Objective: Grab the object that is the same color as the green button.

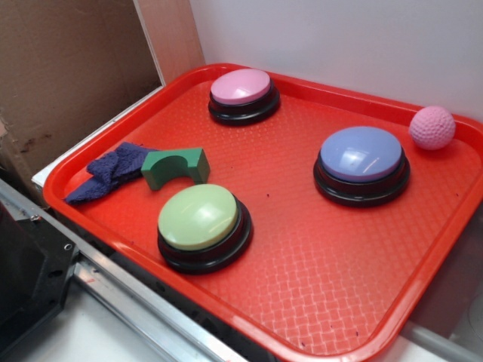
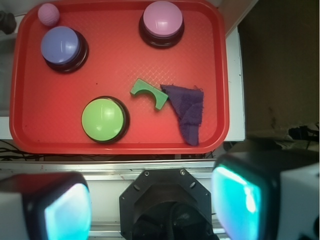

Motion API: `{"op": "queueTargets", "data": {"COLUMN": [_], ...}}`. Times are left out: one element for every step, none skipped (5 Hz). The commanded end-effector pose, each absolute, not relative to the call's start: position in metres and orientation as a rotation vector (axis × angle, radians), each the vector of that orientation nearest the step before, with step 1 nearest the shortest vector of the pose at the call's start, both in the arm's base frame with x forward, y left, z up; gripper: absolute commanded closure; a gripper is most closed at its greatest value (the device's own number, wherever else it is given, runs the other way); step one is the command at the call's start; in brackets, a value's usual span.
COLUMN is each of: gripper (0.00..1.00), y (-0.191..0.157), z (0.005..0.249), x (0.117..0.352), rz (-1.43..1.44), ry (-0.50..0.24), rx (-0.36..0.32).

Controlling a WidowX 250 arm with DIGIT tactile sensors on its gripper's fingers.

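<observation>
The gripper (image 2: 152,200) is seen only in the wrist view, its two fingers spread wide apart over the tray's near edge, nothing held. The pink ball's (image 1: 432,127) dimples are shown only in the exterior view. The green arch block (image 1: 176,167), dark with a half-round cutout, is laid on the red tray (image 1: 317,279), touching the blue cloth (image 1: 109,170), near the green button (image 1: 199,219).

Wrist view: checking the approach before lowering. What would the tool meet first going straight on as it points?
Likely the black mount below, framed between the fingers of the open tool, beside the metal rail, not the red tray or the green arch block farther up the picture. Depth is unclear.
</observation>
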State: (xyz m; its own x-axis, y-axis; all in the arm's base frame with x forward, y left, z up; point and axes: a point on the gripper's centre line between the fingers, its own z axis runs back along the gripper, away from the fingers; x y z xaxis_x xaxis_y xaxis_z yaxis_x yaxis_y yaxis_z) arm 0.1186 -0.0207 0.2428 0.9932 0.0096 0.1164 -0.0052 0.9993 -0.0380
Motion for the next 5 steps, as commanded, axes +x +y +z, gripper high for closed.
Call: {"op": "queueTargets", "data": {"gripper": [0.00,0.00,0.00,0.00,0.00], "y": [-0.021,-0.019,-0.020,-0.016,-0.011], "z": [0.243,0.234,0.225,0.206,0.186], "x": [0.119,0.128,0.137,0.160,0.181], "rz": [0.007,0.118,0.242,0.460,0.711], "ry": [-0.117,-0.111,-0.113,-0.080,-0.092], "rx": [-0.038,-0.080,-0.103,-0.107,-0.129]}}
